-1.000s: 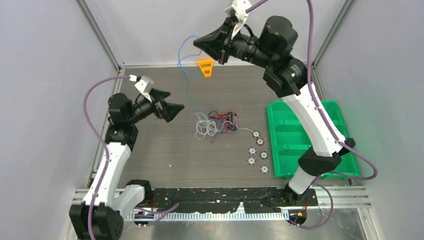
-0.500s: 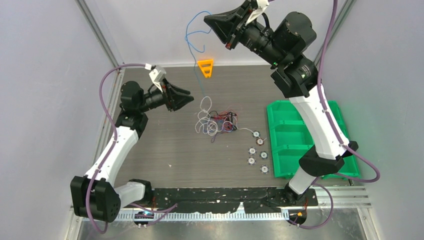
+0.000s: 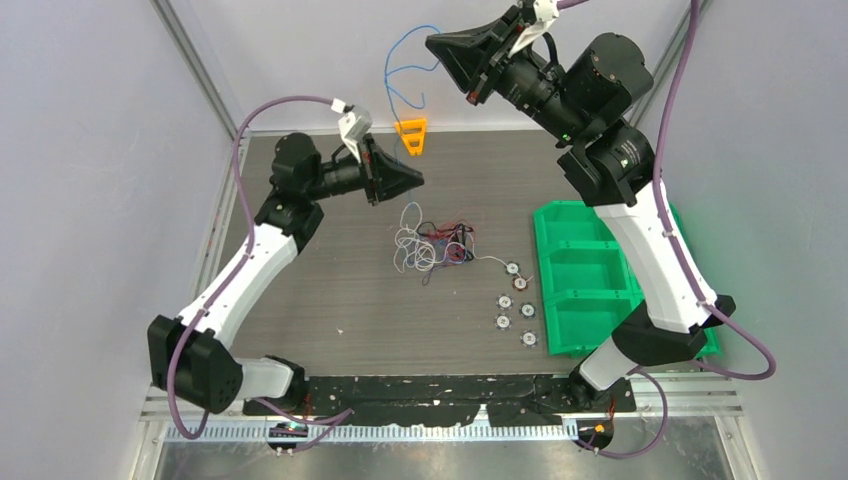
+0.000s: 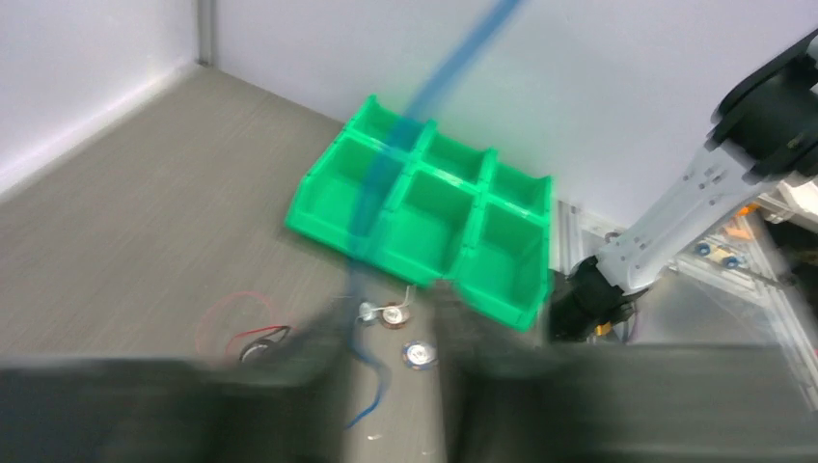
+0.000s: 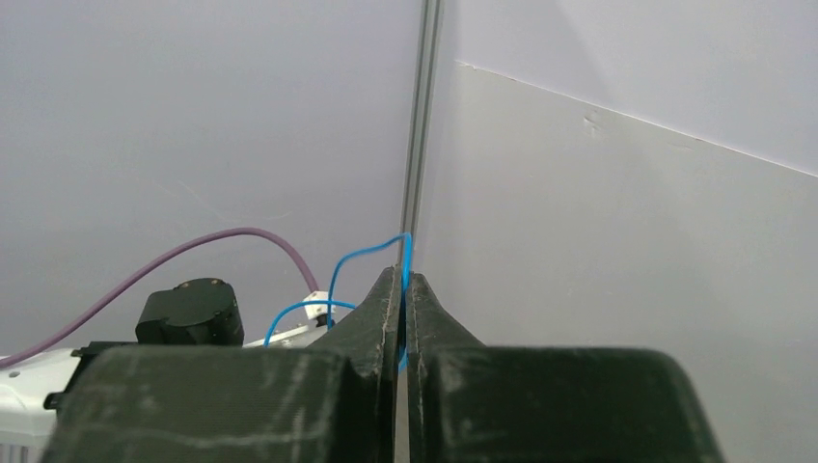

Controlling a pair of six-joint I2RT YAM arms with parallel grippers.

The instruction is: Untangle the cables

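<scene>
Top view: held thin blue wire (image 3: 388, 78) aloft in right end effector (image 3: 432, 42), above knotted clump of white, red and black cables (image 3: 432, 245) at middle of grey bench (image 3: 330, 290). Left wrist: hovered, left end effector (image 4: 391, 307) spread, empty. Right wrist: pinched fully closed on the wire.

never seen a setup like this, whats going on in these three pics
Two robot arms are bolted to a table's near edge. The wide picture looks down from above; the other two come from cameras on each wrist. On the table lie a clump of thin wires, small round discs, a green tray and an orange piece. The right pincer, raised high, is shut on a blue wire that trails down toward the table. The left pincer looks open and holds nothing.
</scene>
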